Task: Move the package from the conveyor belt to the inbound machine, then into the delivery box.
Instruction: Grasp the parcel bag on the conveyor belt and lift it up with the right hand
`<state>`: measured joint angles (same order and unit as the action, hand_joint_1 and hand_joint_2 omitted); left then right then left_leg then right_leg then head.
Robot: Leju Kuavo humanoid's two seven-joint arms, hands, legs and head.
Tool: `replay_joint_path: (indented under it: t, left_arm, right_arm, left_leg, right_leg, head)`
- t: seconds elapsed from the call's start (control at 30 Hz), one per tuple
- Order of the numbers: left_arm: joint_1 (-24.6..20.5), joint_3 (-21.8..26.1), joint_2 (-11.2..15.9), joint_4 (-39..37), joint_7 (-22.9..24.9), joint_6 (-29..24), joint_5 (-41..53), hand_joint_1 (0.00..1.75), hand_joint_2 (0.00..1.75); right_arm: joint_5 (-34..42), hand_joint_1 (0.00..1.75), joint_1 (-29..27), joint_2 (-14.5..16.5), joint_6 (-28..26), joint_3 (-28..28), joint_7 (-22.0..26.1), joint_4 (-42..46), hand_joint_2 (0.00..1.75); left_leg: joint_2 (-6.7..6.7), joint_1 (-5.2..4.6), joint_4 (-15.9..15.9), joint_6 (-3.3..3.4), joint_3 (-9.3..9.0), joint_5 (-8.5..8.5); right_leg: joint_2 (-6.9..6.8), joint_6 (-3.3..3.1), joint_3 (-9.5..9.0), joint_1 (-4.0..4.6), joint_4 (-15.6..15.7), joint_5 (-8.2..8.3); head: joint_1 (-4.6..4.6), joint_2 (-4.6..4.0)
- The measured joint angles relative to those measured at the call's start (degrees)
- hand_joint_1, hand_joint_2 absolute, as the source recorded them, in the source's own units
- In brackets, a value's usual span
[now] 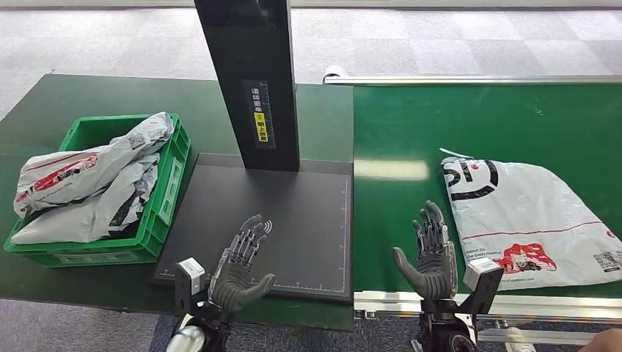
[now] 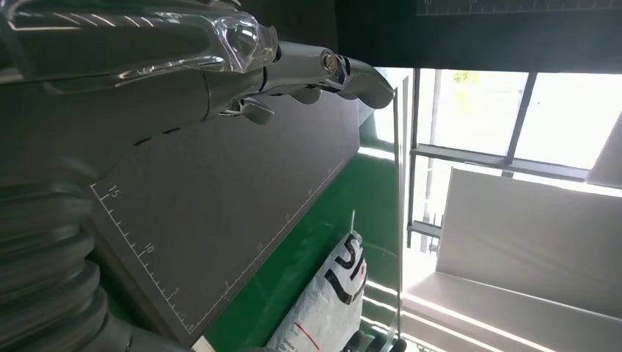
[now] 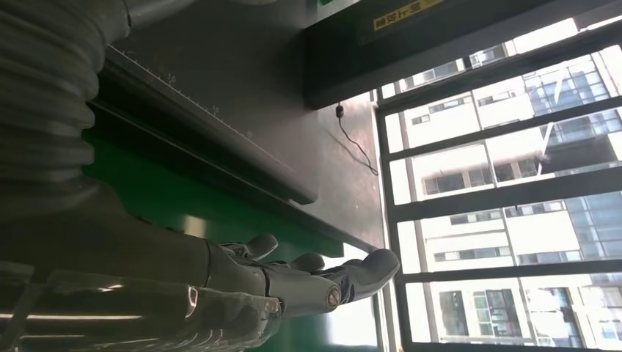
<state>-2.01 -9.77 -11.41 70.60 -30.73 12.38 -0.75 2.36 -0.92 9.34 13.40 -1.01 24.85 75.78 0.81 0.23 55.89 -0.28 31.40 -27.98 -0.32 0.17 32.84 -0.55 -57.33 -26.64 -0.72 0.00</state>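
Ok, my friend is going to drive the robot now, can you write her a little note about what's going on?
Left hand: open, holding nothing, over the dark plate of the inbound machine.
Right hand: open, holding nothing, over the conveyor belt, just beside the package.
Package: white bag lying flat on the belt, untouched.
Delivery box: green crate beside the machine, already holding some grey bags.
Done: nothing yet for this package.
Left: pick it up, place it on the machine, then into the crate.

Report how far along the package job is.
Done: packages already fill the green box. In hand: nothing; left hand over the machine plate and right hand are both open. Left: the package on the belt needs grasping, scanning, boxing.
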Motion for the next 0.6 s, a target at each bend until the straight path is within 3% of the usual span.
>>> replay_joint_path:
  t: [0.23,0.33,0.4,0.5,0.6]
  left_arm:
    - [0.0,0.0,0.0,0.0,0.0,-0.1,0.0,0.0,1.75]
    - [0.1,0.0,0.0,0.0,0.0,-0.4,-0.1,0.0,1.75]
    - [0.4,0.0,0.0,0.3,0.2,-0.8,-0.2,0.0,1.75]
    - [1.3,0.2,0.0,1.3,0.9,-1.1,-0.2,0.0,1.75]
    - [1.6,0.3,0.0,2.2,1.3,-1.2,-0.2,0.0,1.75]
  right_arm:
    - [-0.2,0.0,0.0,-0.1,-0.3,0.0,0.0,-0.2,1.75]
    - [-4.9,0.0,0.1,-0.1,-5.0,0.1,-0.7,-0.3,1.75]
    - [-15.7,0.0,0.2,-0.4,-15.1,0.9,-3.6,-0.3,1.75]
    - [-46.4,0.0,0.3,-1.3,-34.3,3.4,-13.2,-0.2,1.75]
    - [-73.2,0.0,0.3,-1.8,-39.9,5.5,-17.6,-0.2,1.75]
  left_leg:
    - [0.0,0.0,0.0,0.0,0.0,0.0]
    - [0.0,0.0,0.0,0.0,0.01,0.0]
    - [0.0,0.0,0.0,0.0,0.01,0.0]
    - [0.04,0.0,0.0,0.0,0.0,0.0]
    - [0.1,0.01,0.0,0.0,-0.02,-0.01]
  right_leg:
    - [0.0,0.0,0.0,0.0,0.0,0.0]
    - [0.0,0.0,0.0,0.0,0.0,0.0]
    - [0.0,0.0,0.0,0.0,0.0,0.0]
    - [0.01,0.0,0.0,0.0,0.0,0.0]
    - [0.01,0.0,0.01,0.01,0.0,0.0]
  head:
    - [0.0,0.0]
    - [0.0,0.0]
    - [0.0,0.0]
    - [0.01,0.0]
    - [-0.01,0.0]
